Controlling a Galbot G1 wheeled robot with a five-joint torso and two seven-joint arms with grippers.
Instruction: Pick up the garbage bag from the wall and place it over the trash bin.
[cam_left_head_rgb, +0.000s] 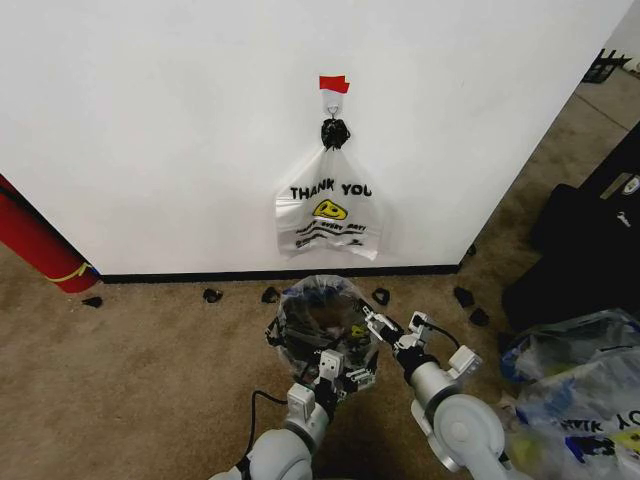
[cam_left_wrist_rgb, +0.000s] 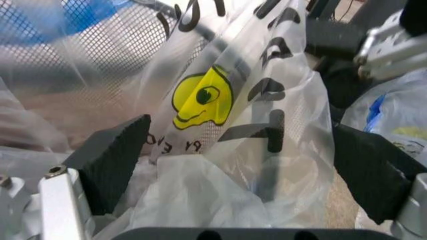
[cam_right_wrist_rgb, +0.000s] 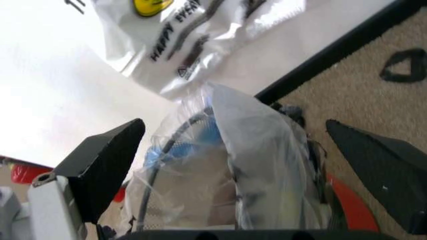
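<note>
Draping crinkly clear garbage bag (cam_left_head_rgb: 318, 300) over round mesh trash bin (cam_left_head_rgb: 290, 335), both grippers' fingers (cam_left_wrist_rgb: 110, 160) spread wide.

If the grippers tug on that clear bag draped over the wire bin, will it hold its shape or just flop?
Probably flop: the garbage bag looks thin and crinkled, sagging in folds over the trash bin. It seems very light and may slip between the left gripper fingers, which stand open around it. The small mesh bin might tip.
</note>
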